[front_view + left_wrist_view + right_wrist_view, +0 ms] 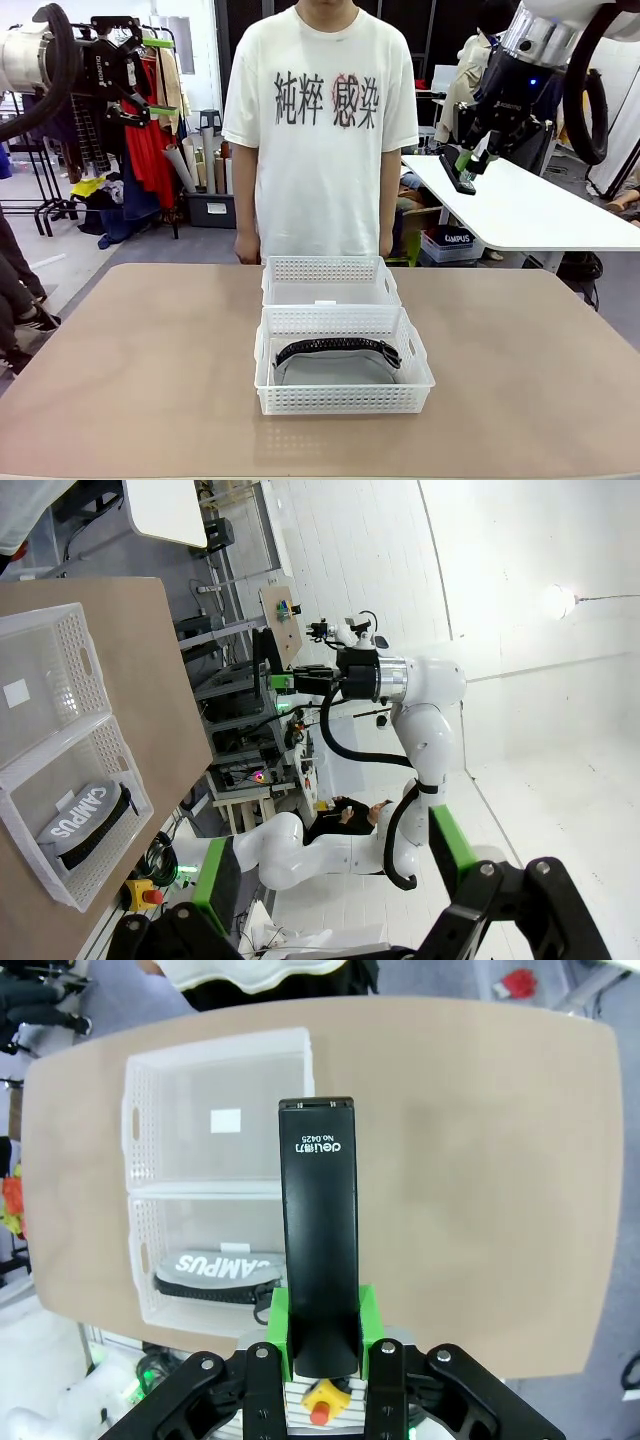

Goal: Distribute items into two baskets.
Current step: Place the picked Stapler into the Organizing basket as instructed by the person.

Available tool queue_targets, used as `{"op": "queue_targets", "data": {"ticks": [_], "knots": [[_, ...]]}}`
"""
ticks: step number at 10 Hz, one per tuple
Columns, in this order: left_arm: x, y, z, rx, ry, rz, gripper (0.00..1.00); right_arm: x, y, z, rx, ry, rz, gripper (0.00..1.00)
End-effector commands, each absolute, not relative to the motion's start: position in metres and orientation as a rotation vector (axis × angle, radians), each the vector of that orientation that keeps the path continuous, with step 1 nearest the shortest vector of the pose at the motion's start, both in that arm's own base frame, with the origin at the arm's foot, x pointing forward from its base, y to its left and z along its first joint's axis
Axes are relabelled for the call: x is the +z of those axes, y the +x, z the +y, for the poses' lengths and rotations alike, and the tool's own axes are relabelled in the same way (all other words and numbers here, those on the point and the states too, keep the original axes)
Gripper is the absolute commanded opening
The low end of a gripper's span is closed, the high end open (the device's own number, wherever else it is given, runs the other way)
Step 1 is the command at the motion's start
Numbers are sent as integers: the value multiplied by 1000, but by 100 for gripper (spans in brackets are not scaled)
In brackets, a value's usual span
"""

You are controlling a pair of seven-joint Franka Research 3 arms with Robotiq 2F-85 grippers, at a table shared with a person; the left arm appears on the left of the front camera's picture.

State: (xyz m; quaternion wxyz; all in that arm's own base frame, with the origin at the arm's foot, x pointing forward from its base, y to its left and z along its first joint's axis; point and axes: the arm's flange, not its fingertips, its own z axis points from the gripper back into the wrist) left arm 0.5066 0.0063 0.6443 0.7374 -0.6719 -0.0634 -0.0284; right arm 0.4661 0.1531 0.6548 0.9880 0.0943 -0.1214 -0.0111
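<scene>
So here's the setup: both arms are up in the air, well above the desk [150, 380]. The left end effector [170, 77] hangs at the upper left of the front view, turned sideways, with its jaws spread wide and nothing between them. You can see the same thing from its own wrist camera, where the green-padded fingers [215, 875] sit far apart at the bottom.

The right end effector [472, 158] is high on the right side, clamped on the black stapler [458, 172]. The green pads squeeze one end of it and the rest sticks out past the fingertips, tilted down and toward the middle. From the right wrist camera the stapler runs straight up out of the pads, and the white print on its top is readable.

Down on the desk, the two white baskets sit in the middle, long sides touching, one behind the other. The near basket [340, 400] has the grey pouch [335, 372] standing on edge in it, black zipper strip along its top. The wrist cameras show "CAMPUS" printed on it. The far basket [330, 270] has a small white sticker [226, 1120] on its floor.

A person [320, 130] in a white T-shirt stands at the far edge of the desk right behind the baskets, arms hanging at their sides, hands apart from everything.
</scene>
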Motion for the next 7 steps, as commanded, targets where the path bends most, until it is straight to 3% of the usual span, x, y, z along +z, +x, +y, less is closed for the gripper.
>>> {"op": "queue_targets", "data": {"ticks": [1, 7], "knots": [[645, 506, 7, -63, -1476, -140, 100, 652, 465, 154, -17, 188, -238, 0], [645, 506, 7, -63, -1476, -140, 100, 652, 465, 154, -17, 188, -238, 0]]}}
